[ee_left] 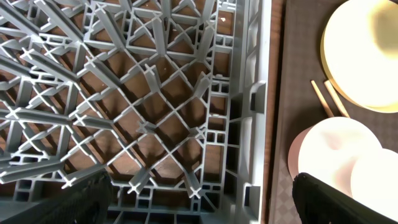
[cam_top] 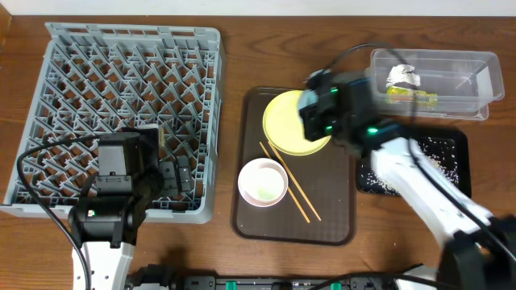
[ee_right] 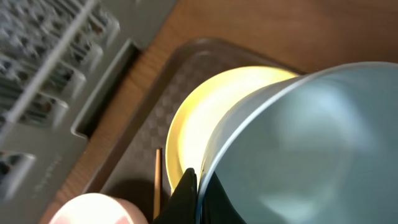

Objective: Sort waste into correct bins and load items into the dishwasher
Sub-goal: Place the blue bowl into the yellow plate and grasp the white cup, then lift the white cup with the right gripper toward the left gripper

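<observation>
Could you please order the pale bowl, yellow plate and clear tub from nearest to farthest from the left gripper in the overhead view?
1. Pale bowl, on the brown tray, just right of the left gripper.
2. Yellow plate, farther back on the tray.
3. Clear tub, far right corner.

Left arm (cam_top: 103, 217) sitting low at the near-left edge, wrist aimed forward, away from the base, with the black camera block on top. Left gripper (ee_left: 199, 196) spread wide, with the dark fingers (ee_left: 87, 199) just peeking in at the two bottom corners of the wrist view and nothing pinched between them. Right arm (cam_top: 419, 181) stretched from the near-right corner diagonally in toward the middle, white forearm, green light lit near the wrist. Right gripper (ee_right: 199, 190) clamped tight on the rim of the light blue bowl (ee_right: 298, 143) — dark fingertips squeezed together right at the edge.
</observation>
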Tool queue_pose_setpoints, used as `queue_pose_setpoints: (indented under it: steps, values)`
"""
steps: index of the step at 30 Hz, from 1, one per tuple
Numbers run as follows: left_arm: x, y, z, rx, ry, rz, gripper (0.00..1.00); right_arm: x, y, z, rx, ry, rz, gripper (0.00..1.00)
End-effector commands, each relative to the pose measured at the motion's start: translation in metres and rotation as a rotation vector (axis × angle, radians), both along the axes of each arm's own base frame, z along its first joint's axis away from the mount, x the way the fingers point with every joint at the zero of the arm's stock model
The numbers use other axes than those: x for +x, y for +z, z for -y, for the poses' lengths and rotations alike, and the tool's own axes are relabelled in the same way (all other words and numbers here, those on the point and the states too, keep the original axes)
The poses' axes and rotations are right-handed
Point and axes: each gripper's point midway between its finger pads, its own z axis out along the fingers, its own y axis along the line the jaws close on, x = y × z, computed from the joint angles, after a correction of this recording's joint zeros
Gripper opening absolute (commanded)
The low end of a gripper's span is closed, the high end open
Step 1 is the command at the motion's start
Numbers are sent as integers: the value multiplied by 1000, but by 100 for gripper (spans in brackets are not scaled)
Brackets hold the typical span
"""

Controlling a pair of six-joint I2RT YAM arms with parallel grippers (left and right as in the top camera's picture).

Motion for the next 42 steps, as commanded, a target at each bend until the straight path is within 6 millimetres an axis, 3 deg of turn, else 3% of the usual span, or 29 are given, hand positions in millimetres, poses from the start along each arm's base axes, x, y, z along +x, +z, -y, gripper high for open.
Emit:
queue_pose_setpoints:
  steps: [1,6,9,10,16,18,20,23,25,28,35,42]
  values:
    - [2,9,2,-6,-7,19,94,3,-27,-11,-77,22,-8,1]
    - [2,9,2,-6,-7,19,94,-9,-67,-29,-105,77,-86,1]
    - [2,9,2,-6,-7,19,94,-16,-75,-35,-118,98,-106,2]
    - [2,9,2,-6,-7,19,94,-17,-74,-36,-118,101,-106,7]
    - [2,9,2,-6,-7,19,94,-18,-40,-38,-96,108,-82,24]
    - [2,9,2,-6,-7,19,94,-17,-20,-39,-87,107,-66,39]
    - [2,9,2,-6,-7,19,94,-19,2,-40,-70,118,-62,46]
    - [2,9,2,-6,-7,19,94,-31,29,-48,-18,166,-80,52]
    - [2,9,2,-6,-7,19,94,-45,36,-55,20,214,-113,55]
    - [2,9,2,-6,-7,19,94,-69,27,-62,21,258,-201,52]
    - [2,9,2,-6,-7,19,94,-112,-20,-52,-90,220,-405,42]
    - [2,9,2,-6,-7,19,94,-132,-50,-43,-157,205,-467,43]
